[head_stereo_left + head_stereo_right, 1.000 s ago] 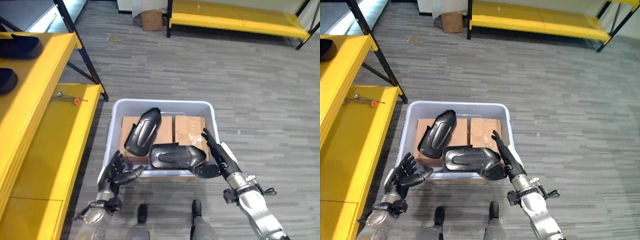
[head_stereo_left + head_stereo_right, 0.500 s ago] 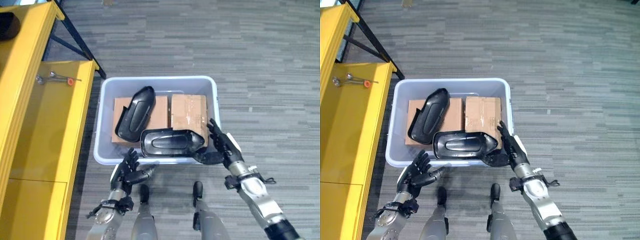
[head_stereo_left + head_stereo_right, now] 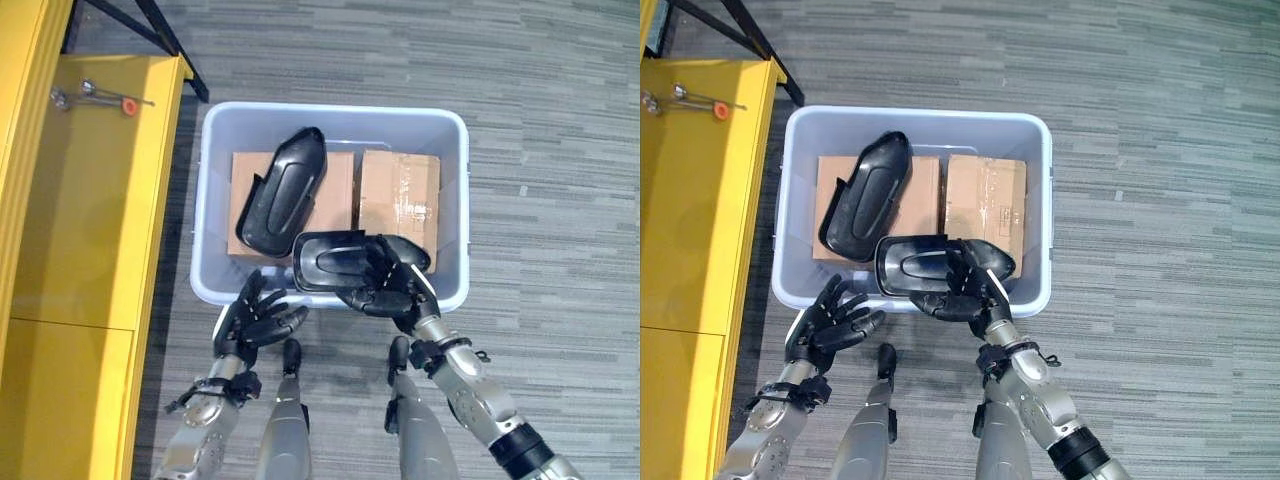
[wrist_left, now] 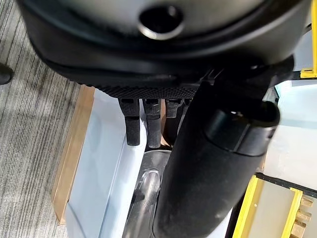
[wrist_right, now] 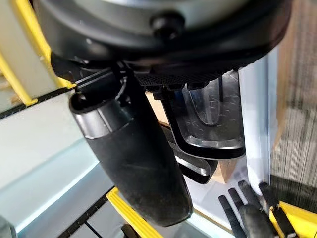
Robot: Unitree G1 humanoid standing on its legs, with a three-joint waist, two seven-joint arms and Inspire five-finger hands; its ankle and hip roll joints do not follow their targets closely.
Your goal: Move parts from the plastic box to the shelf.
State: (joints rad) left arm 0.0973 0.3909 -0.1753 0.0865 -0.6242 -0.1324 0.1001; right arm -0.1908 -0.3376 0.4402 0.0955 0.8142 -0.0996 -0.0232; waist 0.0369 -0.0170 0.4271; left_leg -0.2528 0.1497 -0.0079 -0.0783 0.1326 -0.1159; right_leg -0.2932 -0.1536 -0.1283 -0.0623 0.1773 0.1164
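Parts remain in the plastic box [image 3: 205, 190] as a humanoid robot bends over it, the yellow shelf [image 3: 90, 200] just beside the box on the robot's left. The right hand [image 3: 385, 285] lies over the near part [image 3: 335, 262], a black moulded shell resting against the box's near wall, with fingers draped across its top and the thumb below; they are still open, not yet grasping it, and the part does not appear lifted clear of the box. The left hand [image 3: 255, 318] hovers just outside the near wall, fingers spread and relaxed, holding nothing. A second black part [image 3: 282, 190] lies on the left of two cardboard cartons [image 3: 398, 195] deeper in the box. On the shelf's lower board beside the box lies a small tool with an orange end [image 3: 100, 97]; no part is visible on that board. By this evidence the job seems at an early stage: one part under the hand, another untouched, both yet to reach the shelf.
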